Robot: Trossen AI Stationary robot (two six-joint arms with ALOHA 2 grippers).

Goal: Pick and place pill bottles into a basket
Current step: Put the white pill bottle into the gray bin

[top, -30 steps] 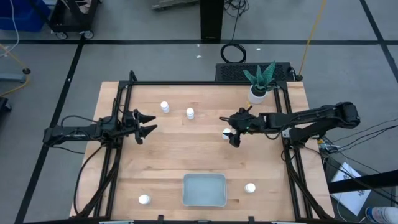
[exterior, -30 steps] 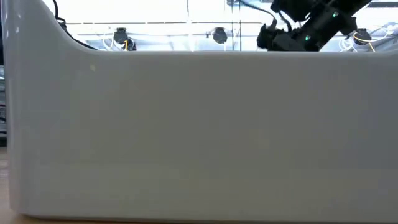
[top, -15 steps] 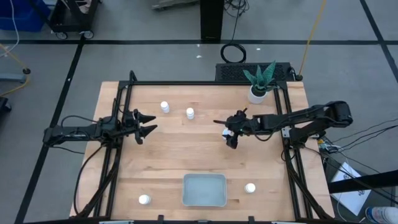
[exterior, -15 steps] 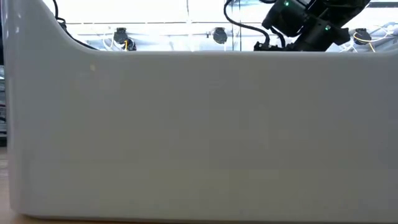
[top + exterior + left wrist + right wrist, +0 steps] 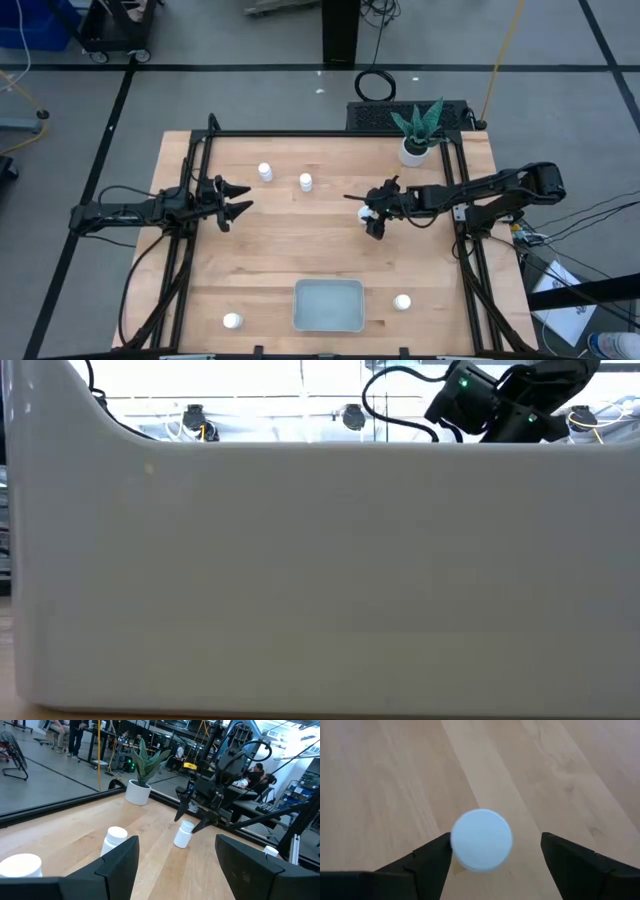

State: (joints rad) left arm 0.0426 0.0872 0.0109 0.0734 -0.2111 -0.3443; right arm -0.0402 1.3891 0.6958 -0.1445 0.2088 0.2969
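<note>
Five white pill bottles stand upright on the wooden table. One (image 5: 366, 211) is at the middle right, two (image 5: 265, 172) (image 5: 306, 182) are far left of centre, and two (image 5: 232, 321) (image 5: 402, 301) flank the basket. The pale grey-blue basket (image 5: 328, 305) sits at the near edge. My right gripper (image 5: 364, 213) is open over the middle-right bottle (image 5: 481, 839), one finger on each side. My left gripper (image 5: 246, 198) is open and empty at the left. My right gripper comes at the bottle slanting down from the table's right. One finger (image 5: 427, 862) stands right beside the cap's edge (image 5: 454, 842). I cannot tell whether it touches. The other finger (image 5: 575, 862) is apart from the cap. The bottle stands on the table.
A white pot with a green plant (image 5: 415, 148) stands at the far right, close behind my right arm. The basket's wall (image 5: 320, 560) fills the low view. Black frame rails (image 5: 190, 240) run along the table's left, right and far sides.
My right gripper has come down a little over the middle-right bottle, so its open fingers now stand on either side. The bottle has stayed in place.
</note>
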